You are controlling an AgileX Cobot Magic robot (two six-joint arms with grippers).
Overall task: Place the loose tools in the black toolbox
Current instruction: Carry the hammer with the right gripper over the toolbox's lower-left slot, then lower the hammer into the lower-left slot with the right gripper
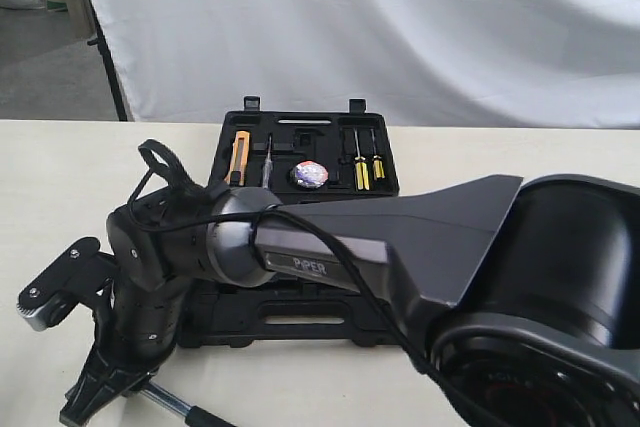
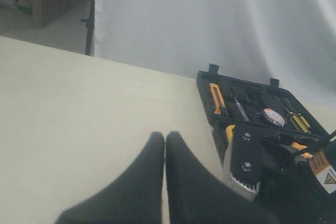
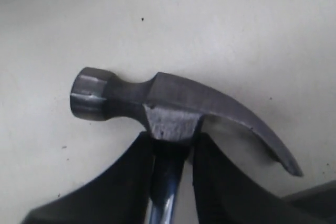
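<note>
The claw hammer (image 3: 157, 100) lies with its steel head on the cream table, and my right gripper (image 3: 170, 137) is closing on its neck just under the head. In the exterior view that gripper (image 1: 92, 399) is low at the front left, with the hammer's shaft (image 1: 172, 404) sticking out beside it. The black toolbox (image 1: 300, 323) stands open behind the arm. The small tape roll (image 1: 308, 175) sits in a recess of its far half. My left gripper (image 2: 165, 136) is shut on nothing over bare table, left of the toolbox (image 2: 206, 83). The wrench is out of view.
An orange-handled tool (image 1: 238, 155) and yellow-handled screwdrivers (image 1: 361, 172) rest in the toolbox's far half. The right arm's bulky body (image 1: 470, 247) covers the front right and much of the near half. A white cloth backdrop (image 1: 400, 27) hangs behind the table.
</note>
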